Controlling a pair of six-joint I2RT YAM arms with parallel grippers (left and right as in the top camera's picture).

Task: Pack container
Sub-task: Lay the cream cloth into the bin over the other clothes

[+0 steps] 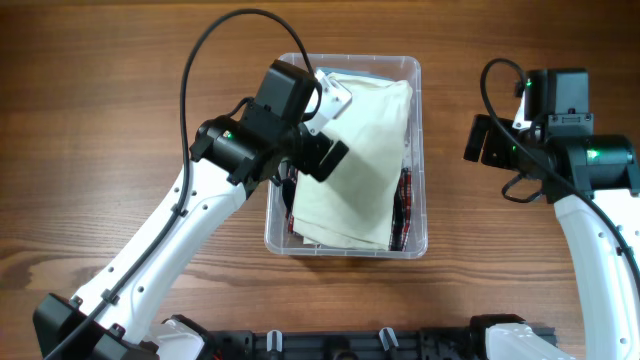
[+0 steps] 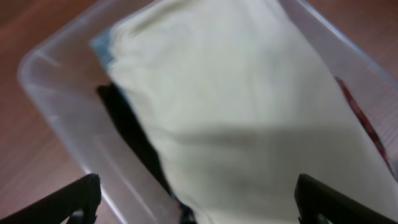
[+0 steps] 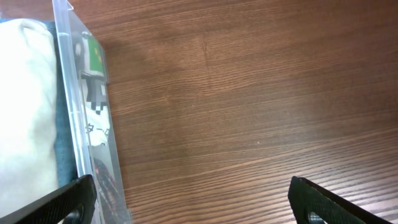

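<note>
The clear container [image 1: 418, 150] stands at the table's middle. A folded cream garment [image 1: 355, 160] lies on top inside it, over dark and red-patterned clothes [image 1: 405, 205]. My left gripper [image 1: 325, 135] hovers open and empty above the container's left part; in the left wrist view the cream garment [image 2: 249, 106] and the container's rim [image 2: 56, 106] lie below the spread fingers [image 2: 196, 202]. My right gripper [image 1: 490, 140] is open and empty over bare table to the right of the container; its wrist view shows the container's wall [image 3: 81, 112] at the left.
Wooden table [image 1: 100, 150] all round the container. The left arm [image 1: 170, 250] reaches diagonally from the front left. The right arm [image 1: 600, 230] stands along the right edge.
</note>
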